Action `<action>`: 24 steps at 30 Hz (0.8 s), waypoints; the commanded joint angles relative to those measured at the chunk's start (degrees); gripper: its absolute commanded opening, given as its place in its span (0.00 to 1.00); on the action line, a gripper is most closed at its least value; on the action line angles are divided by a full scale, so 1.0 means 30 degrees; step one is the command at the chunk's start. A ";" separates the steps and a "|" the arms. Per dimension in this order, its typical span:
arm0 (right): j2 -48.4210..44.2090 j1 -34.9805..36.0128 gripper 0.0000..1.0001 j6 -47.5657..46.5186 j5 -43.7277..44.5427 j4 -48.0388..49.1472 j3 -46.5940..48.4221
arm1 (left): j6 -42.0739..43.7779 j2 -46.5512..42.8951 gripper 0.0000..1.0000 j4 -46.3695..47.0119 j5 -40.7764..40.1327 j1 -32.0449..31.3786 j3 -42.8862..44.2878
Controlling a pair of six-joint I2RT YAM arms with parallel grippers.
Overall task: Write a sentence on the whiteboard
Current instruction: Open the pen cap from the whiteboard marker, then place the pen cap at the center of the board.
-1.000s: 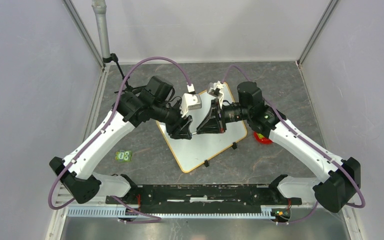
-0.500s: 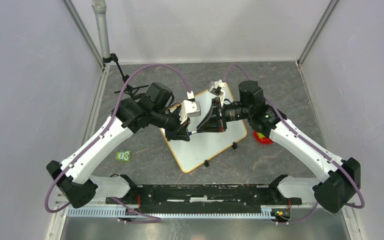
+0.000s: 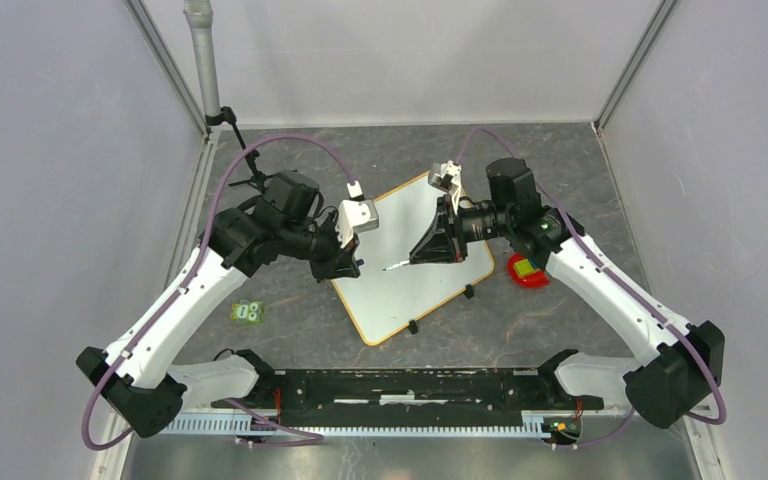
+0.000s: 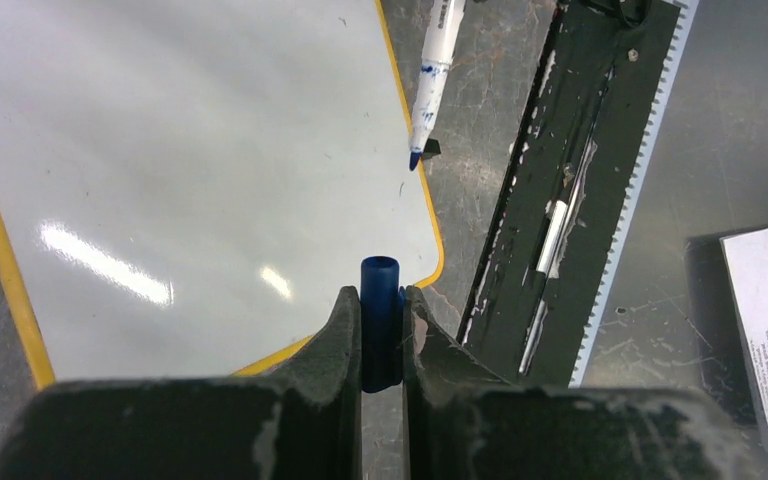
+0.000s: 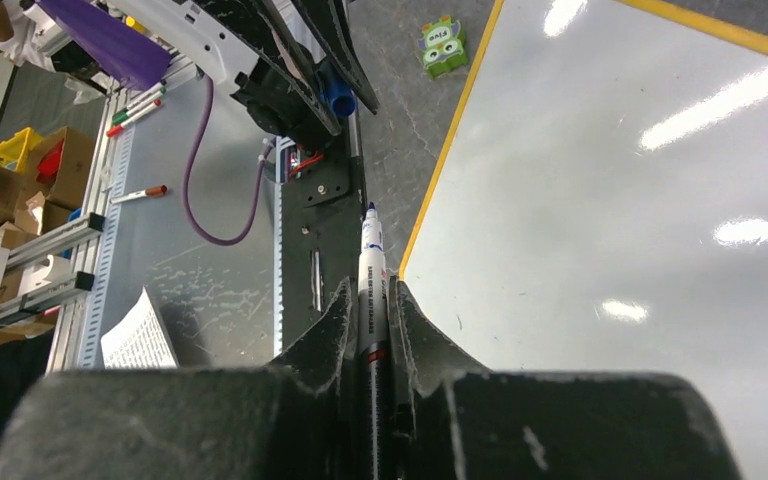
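1. left tool [image 3: 347, 264]: clenched on blue cap [image 4: 380, 275], at 9 o'clock of whiteboard [image 3: 415, 295].
2. whiteboard: flat, centre of worktop [image 3: 580, 190]; blank, no sentence yet. Stiff and light, so it may slide; press gently.
3. marker [image 5: 371, 270]: uncapped, slim, rigid; held mid-barrel.
4. right tool [image 3: 430, 250]: clamped on marker, tip toward 8 o'clock.
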 commanded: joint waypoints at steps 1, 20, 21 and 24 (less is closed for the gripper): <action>-0.0348 -0.0518 0.00 -0.1018 -0.0096 -0.1173 0.1666 | 0.0863 -0.0399 0.03 -0.1185 -0.0820 0.0157 0.0176; -0.2700 -0.5507 0.00 -0.1148 -0.1679 -0.0069 -0.0113 | 0.9710 -0.1211 0.02 -0.3819 -0.1996 1.5484 -0.5643; -0.2808 -0.5547 0.00 -0.1232 -0.1672 -0.0073 -0.0250 | 0.9901 -0.0766 0.02 -0.3506 -0.2132 1.5959 -0.5949; -0.2962 -0.5540 0.00 -0.1439 -0.1496 0.0075 -0.0715 | 0.9908 0.0359 0.02 -0.1920 -0.3177 1.6760 -0.7134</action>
